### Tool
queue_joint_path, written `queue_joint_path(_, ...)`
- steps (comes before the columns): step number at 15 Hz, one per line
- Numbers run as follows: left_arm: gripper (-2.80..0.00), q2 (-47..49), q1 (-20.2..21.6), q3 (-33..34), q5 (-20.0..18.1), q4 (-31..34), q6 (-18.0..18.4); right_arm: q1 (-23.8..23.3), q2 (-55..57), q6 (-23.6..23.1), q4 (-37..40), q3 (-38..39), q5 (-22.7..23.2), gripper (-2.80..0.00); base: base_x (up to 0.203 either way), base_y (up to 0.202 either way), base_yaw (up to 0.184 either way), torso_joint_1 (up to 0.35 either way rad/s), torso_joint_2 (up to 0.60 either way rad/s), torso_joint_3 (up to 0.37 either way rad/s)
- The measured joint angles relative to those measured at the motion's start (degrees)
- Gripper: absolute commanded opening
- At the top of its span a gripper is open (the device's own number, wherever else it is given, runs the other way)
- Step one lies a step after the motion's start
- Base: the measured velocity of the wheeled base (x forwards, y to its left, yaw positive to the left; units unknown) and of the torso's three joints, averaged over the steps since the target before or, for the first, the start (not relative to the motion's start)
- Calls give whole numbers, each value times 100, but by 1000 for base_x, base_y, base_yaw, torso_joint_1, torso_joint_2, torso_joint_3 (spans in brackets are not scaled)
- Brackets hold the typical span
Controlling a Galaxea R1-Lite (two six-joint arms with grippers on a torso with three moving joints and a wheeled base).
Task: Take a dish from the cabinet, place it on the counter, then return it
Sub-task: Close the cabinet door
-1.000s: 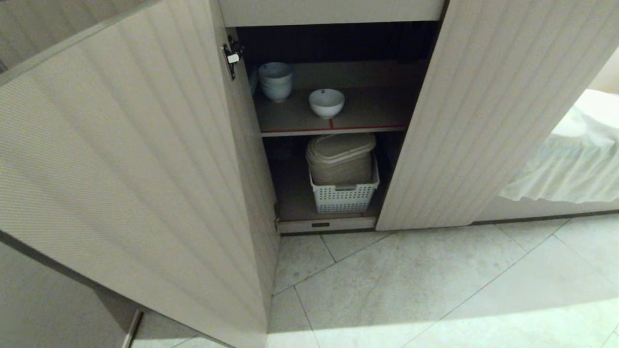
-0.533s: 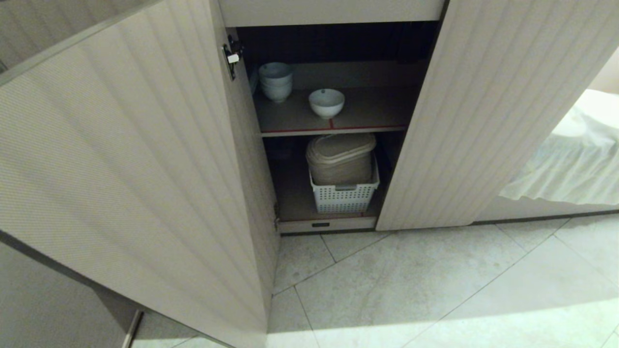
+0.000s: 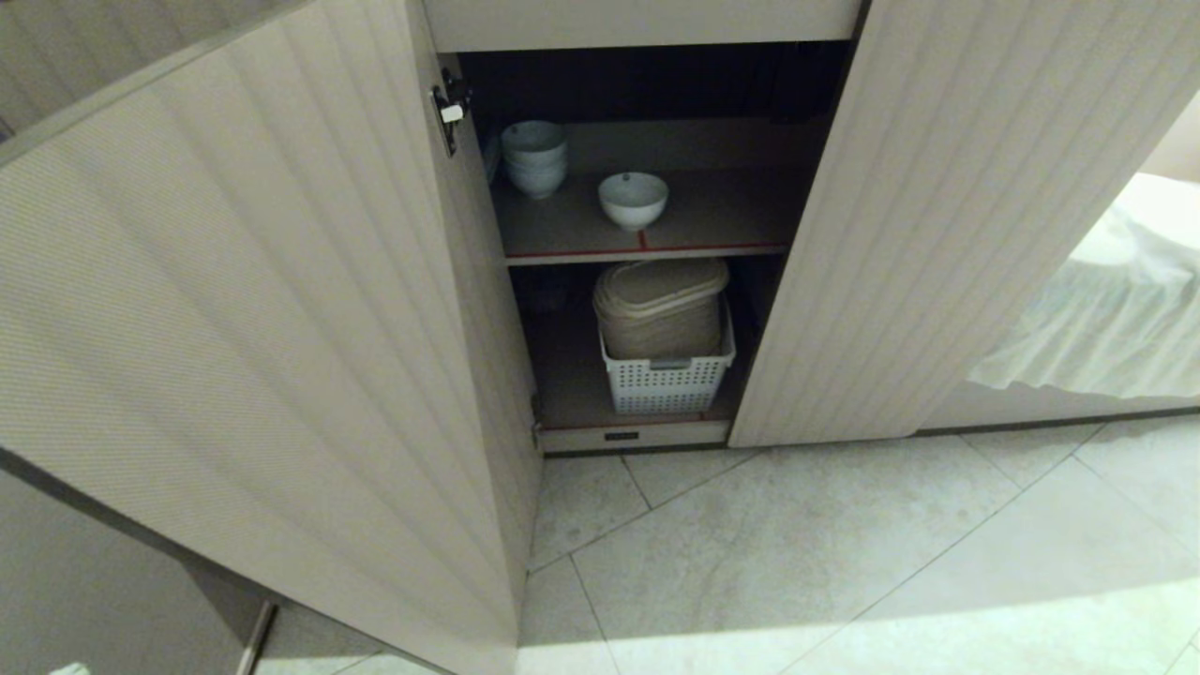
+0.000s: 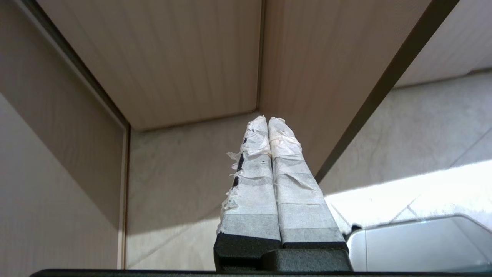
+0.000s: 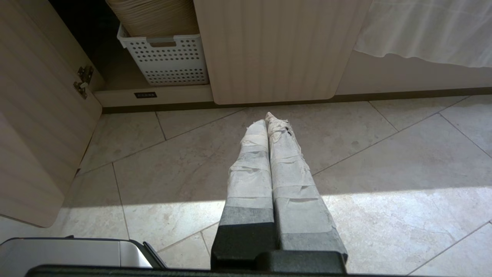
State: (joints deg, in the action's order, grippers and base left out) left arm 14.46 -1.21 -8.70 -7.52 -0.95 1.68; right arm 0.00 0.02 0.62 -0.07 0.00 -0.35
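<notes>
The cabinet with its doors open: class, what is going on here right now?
Nothing is being handled yet. The low beige fluted-door cabinet stands open, and the small white round ceramic bowl sits alone on the upper red-edged shelf, apart from a stack of greyish-white bowls. Below, a white slotted plastic basket holds a beige container. The left gripper is shut and empty beside the open left door; the right gripper is shut and empty over the tiled floor.

Tape-wrapped fingers [image 4: 269, 173], seemingly black bases.
</notes>
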Motion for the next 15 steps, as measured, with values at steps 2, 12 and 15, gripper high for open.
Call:
queue_joint_path(2, -280, 15, 4, 85, 25, 5, 5, 0, 0, 0, 0, 0, 2, -280, 0, 0, 0, 0, 0, 0)
queue_joint_path(12, -280, -300, 30, 305, 5, 16, 7, 2, 0, 0, 0, 0, 0, -280, 0, 0, 0, 0, 0, 0)
queue_joint_path(15, -280, -494, 61, 452, 48, 18, 2, 2, 0, 0, 0, 0, 1, -280, 0, 0, 0, 0, 0, 0)
